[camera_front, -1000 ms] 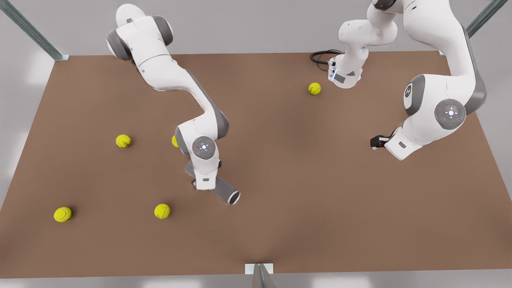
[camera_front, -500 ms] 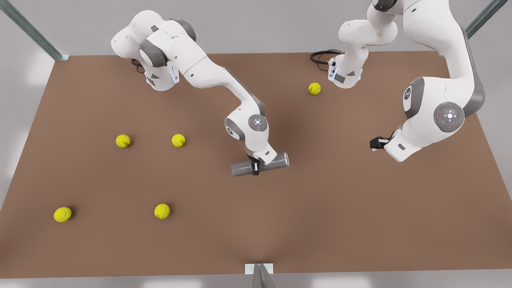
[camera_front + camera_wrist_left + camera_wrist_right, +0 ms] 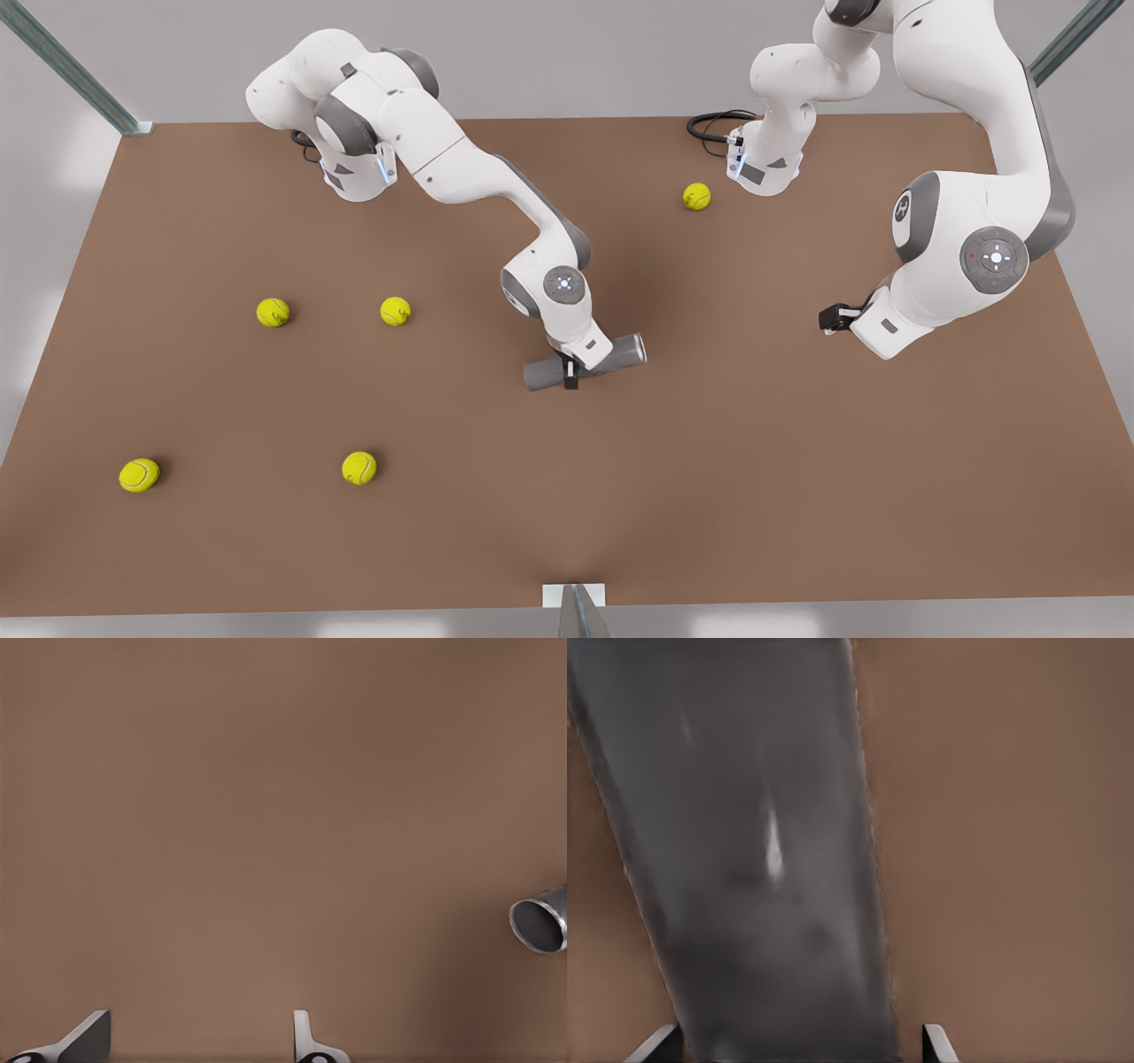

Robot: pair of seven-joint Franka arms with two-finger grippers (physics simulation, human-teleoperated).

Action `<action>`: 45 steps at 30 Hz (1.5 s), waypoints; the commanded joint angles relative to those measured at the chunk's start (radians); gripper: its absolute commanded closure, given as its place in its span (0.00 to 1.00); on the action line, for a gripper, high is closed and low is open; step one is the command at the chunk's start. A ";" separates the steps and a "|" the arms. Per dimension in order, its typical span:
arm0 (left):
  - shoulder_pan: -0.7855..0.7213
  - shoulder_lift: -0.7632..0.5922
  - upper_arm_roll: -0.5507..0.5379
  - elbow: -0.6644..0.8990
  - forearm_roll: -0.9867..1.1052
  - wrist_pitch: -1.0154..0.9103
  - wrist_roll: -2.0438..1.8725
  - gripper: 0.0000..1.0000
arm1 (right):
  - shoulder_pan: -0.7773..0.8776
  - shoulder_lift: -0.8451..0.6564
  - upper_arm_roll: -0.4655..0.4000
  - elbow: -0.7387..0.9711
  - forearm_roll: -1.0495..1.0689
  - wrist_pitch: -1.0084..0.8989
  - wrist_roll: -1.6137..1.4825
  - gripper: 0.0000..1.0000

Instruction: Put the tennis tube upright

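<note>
The tennis tube, a matte grey cylinder, lies roughly level near the middle of the table, running across the front view. My right gripper is shut on its middle. In the right wrist view the tube's grey wall sits between that gripper's fingertips. My left gripper waits at the front view's right, well away from the tube. The left gripper stands open over bare table, and the tube's open end shows far off in its wrist view.
Several yellow-green tennis balls lie on the brown table: one at the back, two at the front view's left, two nearer the front. A black cable loops at the back edge.
My right gripper carried the tube from the front-left of the table toward the middle and swung it round; over the last half second it shifted slightly right. The left arm barely moved.
</note>
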 commanded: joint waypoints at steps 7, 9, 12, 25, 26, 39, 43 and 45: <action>0.000 -0.001 0.000 0.000 0.001 0.000 0.000 0.00 | 0.003 0.019 0.000 0.003 0.019 0.005 0.050 0.00; 0.000 -0.001 0.000 0.000 0.001 0.000 0.000 0.00 | 0.003 0.011 0.000 0.005 0.036 0.003 0.049 0.00; 0.000 -0.001 0.000 0.000 0.001 -0.001 0.000 0.00 | -0.008 -0.052 0.000 0.003 0.068 -0.053 0.044 0.00; 0.305 0.419 0.012 -0.120 -0.607 0.199 1.049 0.00 | -0.634 -0.437 -0.077 0.276 -0.027 -1.080 0.934 0.00; 0.206 0.341 0.063 -0.309 -0.766 0.417 1.051 0.00 | -0.637 -0.435 -0.078 0.276 -0.024 -1.080 0.932 0.00; -0.014 0.227 -0.177 -0.744 -1.952 0.772 1.490 0.00 | -0.662 -0.435 -0.080 0.276 -0.022 -1.081 0.932 0.00; -0.014 0.281 -0.206 -0.716 -1.980 0.770 1.551 0.00 | -0.662 -0.437 -0.077 0.276 -0.022 -1.084 0.934 0.00; -0.015 0.293 -0.206 -0.708 -1.980 0.769 1.559 0.00 | -0.660 -0.438 -0.077 0.276 -0.022 -1.084 0.934 0.00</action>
